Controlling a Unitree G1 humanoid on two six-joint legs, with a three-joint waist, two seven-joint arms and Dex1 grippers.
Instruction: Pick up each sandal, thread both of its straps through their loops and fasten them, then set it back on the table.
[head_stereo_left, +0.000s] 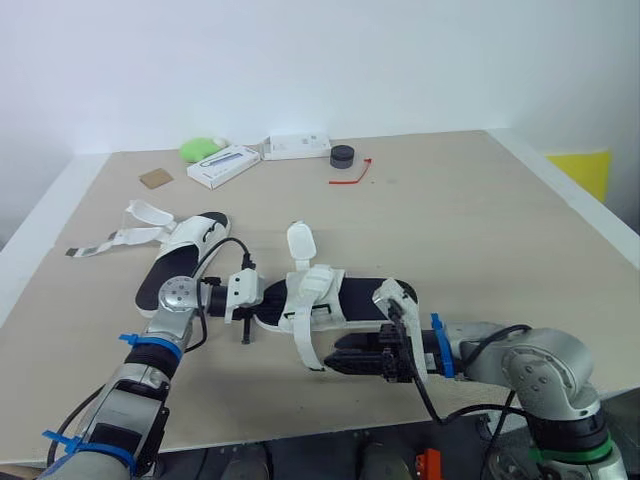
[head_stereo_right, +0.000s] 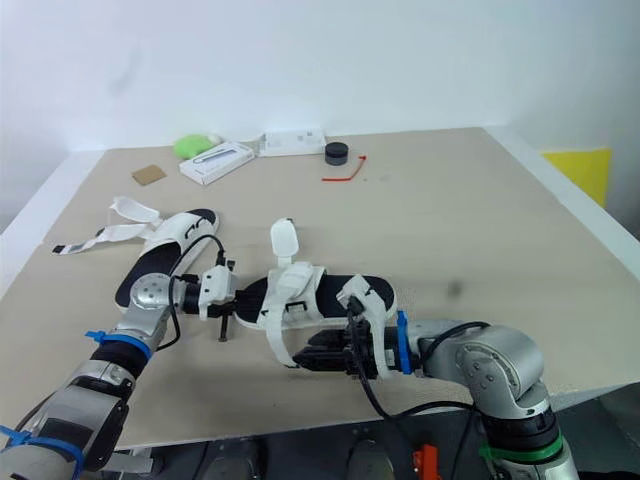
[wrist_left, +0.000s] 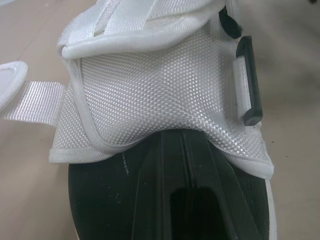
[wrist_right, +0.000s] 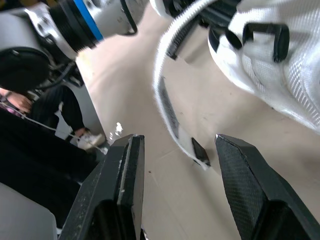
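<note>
**Sandal one: strap tip is hanging right in my open fingers**

My left gripper (head_stereo_left: 258, 300) is shut against one end of the near sandal (head_stereo_left: 345, 298). Both closed fingers lie flat along the black footbed, so the shoe can't swing while the other arm does the fiddly bit. I honestly can't tell if the sole is clear of the table (head_stereo_left: 450, 220) or resting on it.

My right gripper (wrist_right: 177, 142) is partly open. The loose strap (wrist_right: 167, 107) droops just ahead of it, with its dark tip roughly between the two fingers. The black loop (wrist_right: 265, 32) sits further out, on the white mesh upper.

My guess is I pinch near the tip, then feed it toward that loop. Floppy webbing though, so it could slide out.

The second sandal (head_stereo_left: 185, 248) lies beyond my left gripper, straps splayed. Lots left.
</note>
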